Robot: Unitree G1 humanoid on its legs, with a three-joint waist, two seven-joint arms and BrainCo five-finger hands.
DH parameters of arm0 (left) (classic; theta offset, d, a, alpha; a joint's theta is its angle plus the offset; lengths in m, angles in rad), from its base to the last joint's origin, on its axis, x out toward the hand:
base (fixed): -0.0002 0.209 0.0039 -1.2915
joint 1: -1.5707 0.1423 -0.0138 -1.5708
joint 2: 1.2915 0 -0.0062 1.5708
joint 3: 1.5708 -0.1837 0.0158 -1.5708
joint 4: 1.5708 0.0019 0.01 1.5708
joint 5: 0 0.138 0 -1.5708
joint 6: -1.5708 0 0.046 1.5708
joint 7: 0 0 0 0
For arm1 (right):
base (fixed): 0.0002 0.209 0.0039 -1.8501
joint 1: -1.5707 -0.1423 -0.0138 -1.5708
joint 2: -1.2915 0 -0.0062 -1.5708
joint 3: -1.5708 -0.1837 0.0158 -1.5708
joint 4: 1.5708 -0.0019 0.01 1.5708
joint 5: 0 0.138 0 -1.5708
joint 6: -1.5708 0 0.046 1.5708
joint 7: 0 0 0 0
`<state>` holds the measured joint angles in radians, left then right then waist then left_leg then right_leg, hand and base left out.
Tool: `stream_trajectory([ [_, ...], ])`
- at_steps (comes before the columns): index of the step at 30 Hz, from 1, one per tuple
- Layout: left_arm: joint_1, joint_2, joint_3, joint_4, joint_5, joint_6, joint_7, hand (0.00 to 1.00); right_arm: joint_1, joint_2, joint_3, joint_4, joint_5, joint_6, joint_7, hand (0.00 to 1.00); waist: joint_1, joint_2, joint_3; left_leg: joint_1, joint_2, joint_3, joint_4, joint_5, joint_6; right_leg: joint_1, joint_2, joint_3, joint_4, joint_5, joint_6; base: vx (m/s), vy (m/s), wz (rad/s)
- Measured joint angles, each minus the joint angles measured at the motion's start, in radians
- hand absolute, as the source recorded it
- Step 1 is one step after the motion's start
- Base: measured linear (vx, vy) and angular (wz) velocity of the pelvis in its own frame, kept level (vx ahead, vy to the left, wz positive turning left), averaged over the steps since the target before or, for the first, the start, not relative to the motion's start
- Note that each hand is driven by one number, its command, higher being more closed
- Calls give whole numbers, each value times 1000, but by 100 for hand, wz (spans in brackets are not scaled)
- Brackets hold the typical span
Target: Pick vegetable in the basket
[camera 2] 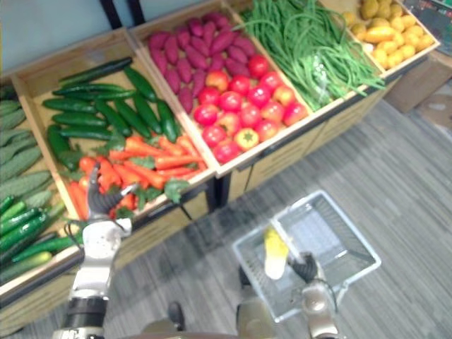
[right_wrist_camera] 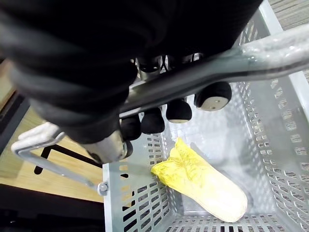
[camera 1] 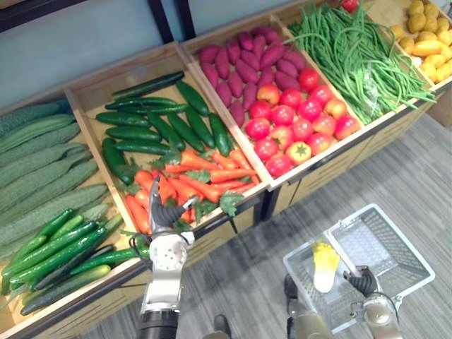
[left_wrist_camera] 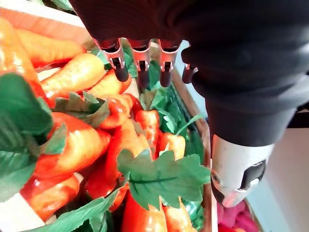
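Overhead, left hand (camera 1: 164, 213) hangs open above orange leafy carrots (camera 1: 212, 174); right hand (camera 1: 364, 281) grips basket handle (right_wrist_camera: 270, 60).

Light: bright, even, from above.
Shadows: soft, beneath the crates' (camera 1: 330, 167) front edge.
Glare: small highlights on tomatoes (camera 1: 282, 115) and basket handle (right_wrist_camera: 270, 60).

Wooden bins (camera 1: 99, 85) of produce above a grey plank floor (camera 1: 424, 183)

The leftmost bin holds 2 kinds: pale ridged gourds (camera 1: 42, 162) at the back and slim bright-green cucumbers (camera 1: 56, 247) at the front. In the next bin, dark green cucumbers (camera 1: 152, 123) lie across the back half. The third bin has purple sweet potatoes (camera 1: 247, 60) behind red tomatoes (camera 1: 296, 120), the 2 piles touching. Long green beans (camera 1: 353, 49) fill the bin beside it, and yellow produce (camera 1: 427, 46) sits furthest right.
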<state>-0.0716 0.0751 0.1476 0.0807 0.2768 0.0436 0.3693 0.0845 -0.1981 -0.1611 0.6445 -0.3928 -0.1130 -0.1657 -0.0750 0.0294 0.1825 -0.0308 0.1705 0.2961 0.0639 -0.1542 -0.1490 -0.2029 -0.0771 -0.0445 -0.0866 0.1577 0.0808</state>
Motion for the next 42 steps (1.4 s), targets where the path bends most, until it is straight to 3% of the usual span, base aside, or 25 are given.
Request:
stream_trajectory([
  [10, -58, -11, 139, 102, 1, 30, 82, 0, 8, 0, -25, 0, -1, 0, 1, 100, 0, 15, -6, -1, 1, -1, 2, 0, 0, 0, 2, 0, 0, 0, 0, 0, 0, 0],
  [15, -120, 7, 156, 218, -41, 34, 135, 0, 7, -1, -22, 0, -1, 0, 0, 100, -2, 15, -6, 2, 1, 1, 0, 0, 0, 0, 1, -1, -1, 0, 0, 0, 0, 0],
  [20, -134, 9, 174, 273, -79, 45, 144, 0, 7, -4, -9, 0, -1, 0, -2, 100, -3, 15, -6, 16, -1, 6, -8, 0, 0, 2, -1, -1, -2, 0, 0, 0, 0, -2],
  [32, -137, 25, 146, 364, -67, 47, 122, 0, 7, -9, 13, 1, 0, 2, -6, 100, -3, 15, -6, 20, -1, 3, -9, 0, 0, 15, -6, -8, -18, 4, -1, -1, -3, 0],
  [42, -92, 64, 120, 336, 59, 47, 4, 0, 6, -9, 12, 0, 0, 2, -4, 100, -2, 15, -6, 23, -1, 3, -10, 0, 0, 18, -7, -13, -18, 4, 0, -12, -36, 0],
])
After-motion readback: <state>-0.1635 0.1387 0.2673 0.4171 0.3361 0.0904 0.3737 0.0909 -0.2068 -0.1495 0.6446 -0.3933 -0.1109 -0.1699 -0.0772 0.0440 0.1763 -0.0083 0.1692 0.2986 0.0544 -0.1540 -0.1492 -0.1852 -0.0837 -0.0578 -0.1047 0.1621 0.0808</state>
